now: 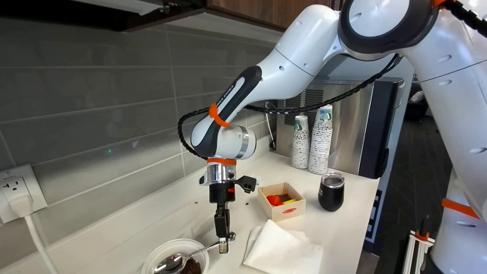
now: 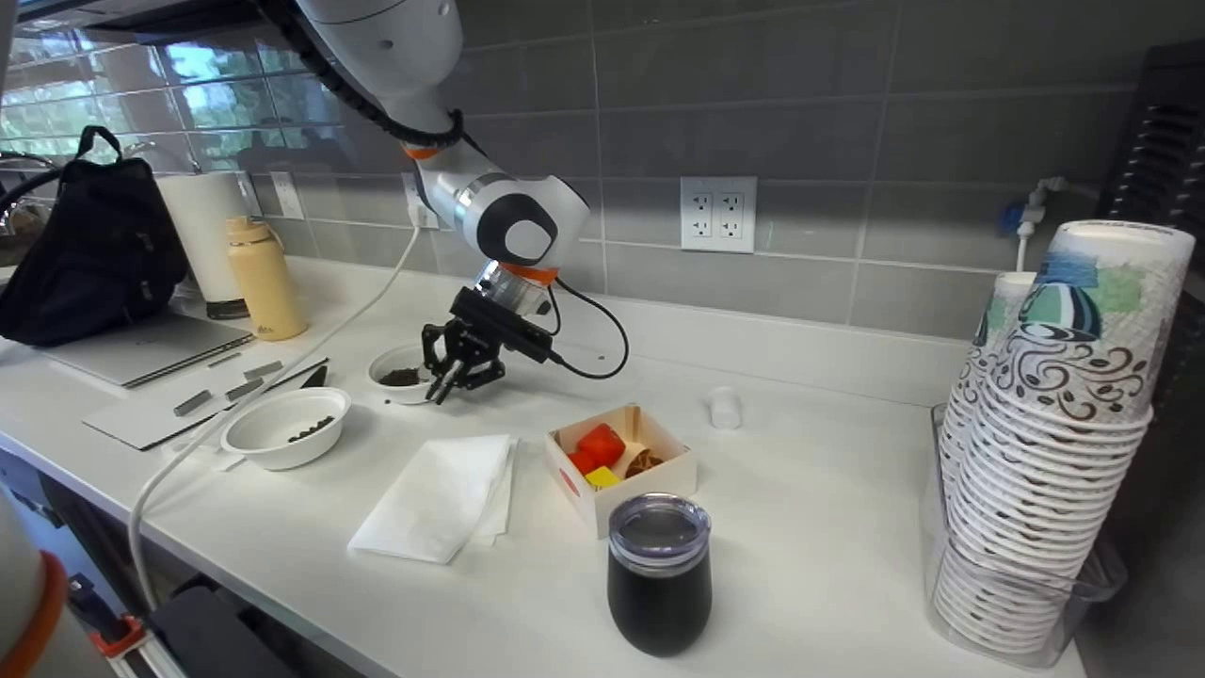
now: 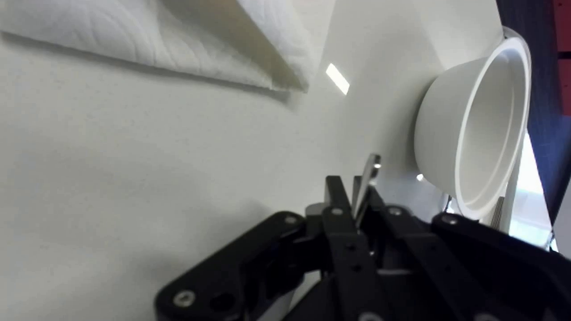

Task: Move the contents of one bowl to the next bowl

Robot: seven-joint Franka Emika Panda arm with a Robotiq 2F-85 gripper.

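Note:
A white bowl (image 1: pixel 152 254) with dark brown contents (image 1: pixel 191 267) stands near the wall. It also shows in an exterior view (image 2: pixel 403 395). A metal spoon (image 1: pixel 173 262) leans in it, its scoop inside and its handle sloping up. My gripper (image 1: pixel 223 243) is shut on the spoon's handle beside this bowl; it also shows in an exterior view (image 2: pixel 444 384). In the wrist view the handle (image 3: pixel 366 180) stands between the fingertips (image 3: pixel 345 183). A second white bowl (image 2: pixel 282 459), nearer the counter's front, holds a few dark pieces (image 2: pixel 311 428); a white bowl (image 3: pixel 473 129) shows in the wrist view.
A folded white napkin (image 2: pixel 438 499) lies in front of the gripper. A wooden box (image 2: pixel 621 466) of toy food, a black tumbler (image 2: pixel 659 574) and cup stacks (image 2: pixel 1045 471) stand farther along. A white cable (image 2: pixel 311 344) crosses the counter beside the second bowl. A tiled wall (image 1: pixel 95 125) stands behind.

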